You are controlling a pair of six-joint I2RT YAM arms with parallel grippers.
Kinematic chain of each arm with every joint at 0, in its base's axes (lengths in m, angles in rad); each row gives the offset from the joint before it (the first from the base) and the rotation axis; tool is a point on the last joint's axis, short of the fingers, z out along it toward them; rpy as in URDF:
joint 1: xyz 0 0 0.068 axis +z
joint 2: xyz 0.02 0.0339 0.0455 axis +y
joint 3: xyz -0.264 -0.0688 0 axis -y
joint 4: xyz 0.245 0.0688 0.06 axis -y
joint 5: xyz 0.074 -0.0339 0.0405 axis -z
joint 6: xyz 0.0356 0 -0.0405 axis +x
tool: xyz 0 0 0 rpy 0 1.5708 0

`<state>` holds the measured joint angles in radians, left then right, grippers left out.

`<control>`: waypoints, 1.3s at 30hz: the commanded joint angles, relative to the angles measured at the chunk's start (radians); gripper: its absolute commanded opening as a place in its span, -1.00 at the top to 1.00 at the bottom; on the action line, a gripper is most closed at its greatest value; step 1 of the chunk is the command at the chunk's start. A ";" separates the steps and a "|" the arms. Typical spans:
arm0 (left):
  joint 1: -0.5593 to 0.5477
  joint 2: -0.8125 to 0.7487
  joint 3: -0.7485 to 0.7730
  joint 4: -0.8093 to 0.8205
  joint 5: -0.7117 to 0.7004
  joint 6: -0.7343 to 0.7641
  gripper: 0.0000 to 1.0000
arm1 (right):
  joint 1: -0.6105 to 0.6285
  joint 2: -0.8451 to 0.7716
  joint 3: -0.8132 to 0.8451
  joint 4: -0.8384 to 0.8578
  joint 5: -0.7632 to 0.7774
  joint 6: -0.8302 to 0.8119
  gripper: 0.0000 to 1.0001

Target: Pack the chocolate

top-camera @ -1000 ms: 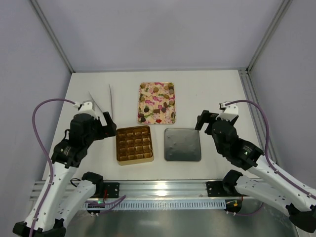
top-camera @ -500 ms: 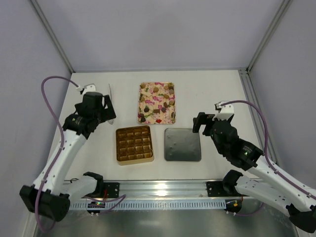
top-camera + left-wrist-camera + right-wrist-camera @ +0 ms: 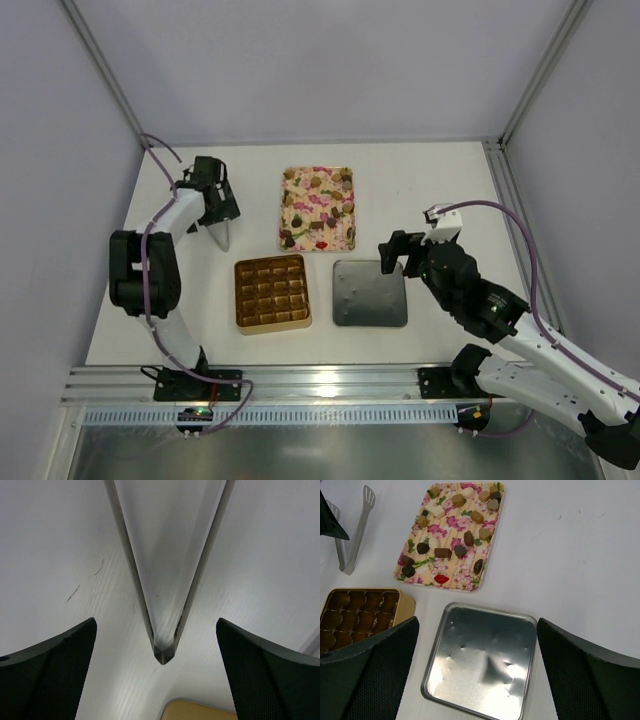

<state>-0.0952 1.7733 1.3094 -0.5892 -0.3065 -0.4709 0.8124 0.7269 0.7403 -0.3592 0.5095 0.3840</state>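
Left pincer (image 3: 156, 622) hangs released over the tongs (image 3: 162, 580), its jaws straddling their hinged end just beyond the far-left corner of the gold box (image 3: 272, 322). Right pincer (image 3: 478, 622) hovers spread wide above the upturned lid (image 3: 482, 660), just right of the box. The chocolate (image 3: 442, 552) lies loose on the floral tray (image 3: 462, 577), behind the box. A squeeze so near the hinge could skid the tongs across the bench (image 3: 440, 190) or lift them crooked. Whether the box's brown cells hold anything is hard to tell, and the left wrist view cuts off the tongs' tips.
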 commanded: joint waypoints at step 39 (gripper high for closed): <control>0.091 0.098 0.206 0.003 0.133 0.026 -0.11 | 0.004 0.046 0.010 0.017 -0.097 0.030 -1.00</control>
<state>-0.0082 1.9976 1.4616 -0.5491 -0.1711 -0.4191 0.8124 0.7918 0.7410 -0.3565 0.4149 0.3992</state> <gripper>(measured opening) 0.558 0.996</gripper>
